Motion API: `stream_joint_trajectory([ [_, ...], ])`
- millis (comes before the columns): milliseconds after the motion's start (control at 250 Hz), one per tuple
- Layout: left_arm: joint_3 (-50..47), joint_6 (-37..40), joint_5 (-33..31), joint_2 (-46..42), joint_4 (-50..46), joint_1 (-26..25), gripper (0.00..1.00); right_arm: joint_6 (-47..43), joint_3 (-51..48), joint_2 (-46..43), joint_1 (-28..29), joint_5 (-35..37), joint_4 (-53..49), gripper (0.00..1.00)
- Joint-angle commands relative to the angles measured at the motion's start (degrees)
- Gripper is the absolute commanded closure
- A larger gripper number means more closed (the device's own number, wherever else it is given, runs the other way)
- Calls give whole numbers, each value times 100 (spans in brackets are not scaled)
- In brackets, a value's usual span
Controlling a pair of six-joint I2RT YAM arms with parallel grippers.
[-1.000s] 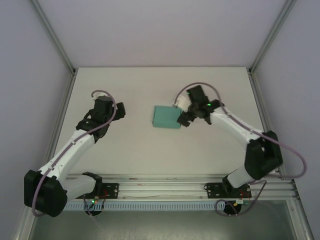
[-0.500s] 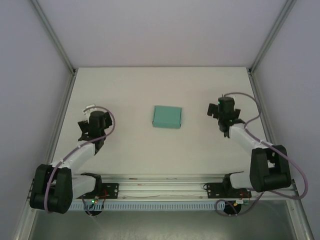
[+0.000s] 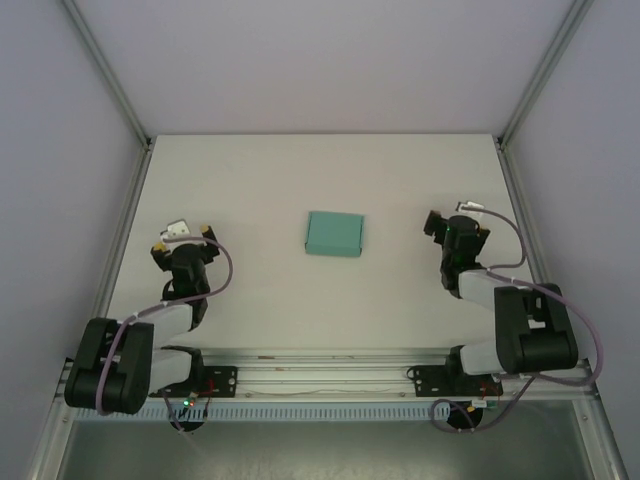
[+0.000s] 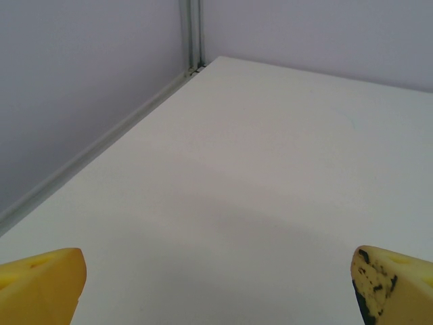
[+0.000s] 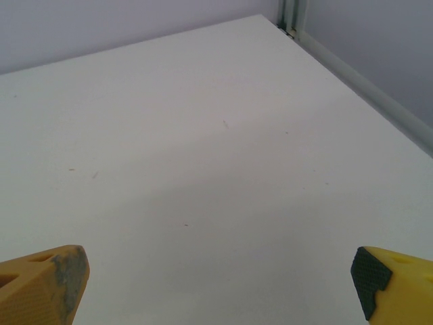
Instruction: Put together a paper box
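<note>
Bottom of the top view: both arm bases on the mounting rail (image 3: 320, 378), arms folded in close above them. Left gripper (image 3: 183, 233) at left of the table (image 3: 260, 300), jaws spread wide, nothing between them; its wrist view shows the yellow fingertips (image 4: 40, 284) at the frame's bottom corners with bare table between. Right gripper (image 3: 452, 218) at right, likewise wide open and empty, yellow fingertips (image 5: 40, 281) far apart over bare surface. Level with them, at mid-frame, the paper box (image 3: 334, 233): a teal closed rectangular block lying flat, well apart from both grippers, roughly midway between them. No loose flaps seen from above. Judgement: folding looks finished and the box released; whether the last tab is fully tucked is too small to tell. Beyond it, bare table up to the rear wall
</note>
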Motion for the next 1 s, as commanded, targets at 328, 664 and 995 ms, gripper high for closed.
stream_joint_trajectory([
  [328, 723, 295, 2139, 1606, 890, 581, 0, 198, -199, 602, -481, -748, 1085, 0],
  [664, 763, 483, 2163, 1684, 977, 462, 0, 190, -215, 577, -476, -755, 1078, 1],
  [995, 772, 479, 2153, 1668, 916, 453, 0, 188, -209, 577, -476, -755, 1069, 0],
])
